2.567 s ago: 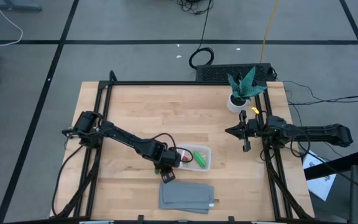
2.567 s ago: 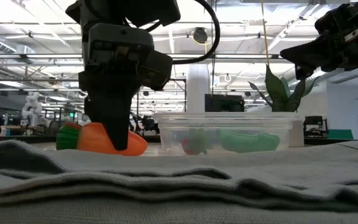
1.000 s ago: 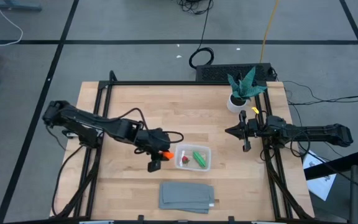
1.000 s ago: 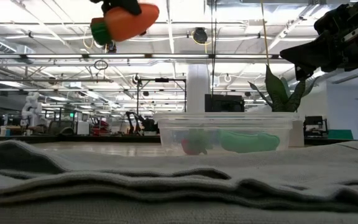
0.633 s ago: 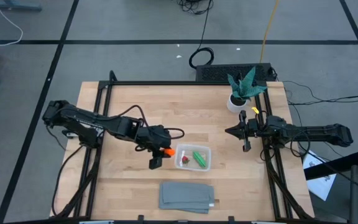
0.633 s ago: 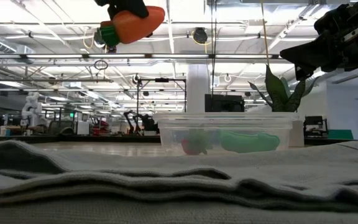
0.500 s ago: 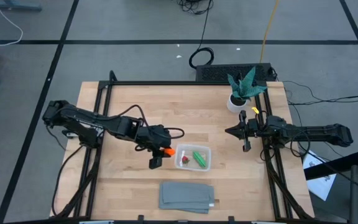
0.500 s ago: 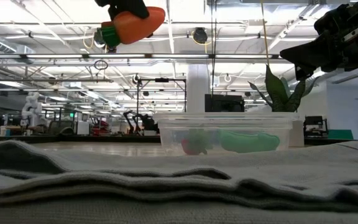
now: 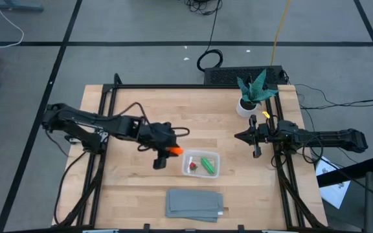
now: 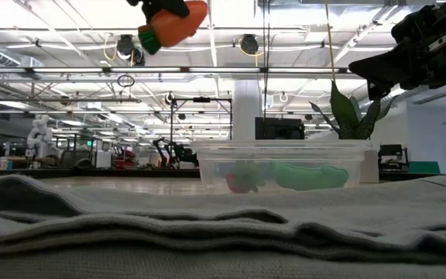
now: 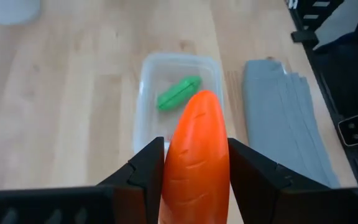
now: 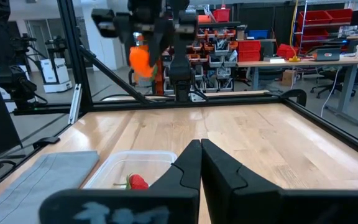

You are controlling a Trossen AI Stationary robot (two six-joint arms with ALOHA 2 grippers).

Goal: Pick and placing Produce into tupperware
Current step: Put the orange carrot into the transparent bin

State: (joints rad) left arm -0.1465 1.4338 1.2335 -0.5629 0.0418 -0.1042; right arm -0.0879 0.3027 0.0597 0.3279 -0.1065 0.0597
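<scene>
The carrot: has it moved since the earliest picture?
Yes. The carrot, shut in the left gripper, has risen off the table, now high above and beside the tupperware.

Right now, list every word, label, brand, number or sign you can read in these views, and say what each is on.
None can be read.
Paper sheet on the floor by the table's right edge: marks too small to read.
Red bins on the far shelves in the right wrist view: no legible labels.
Carrot, tupperware, cloth, plant pot: no text.
</scene>
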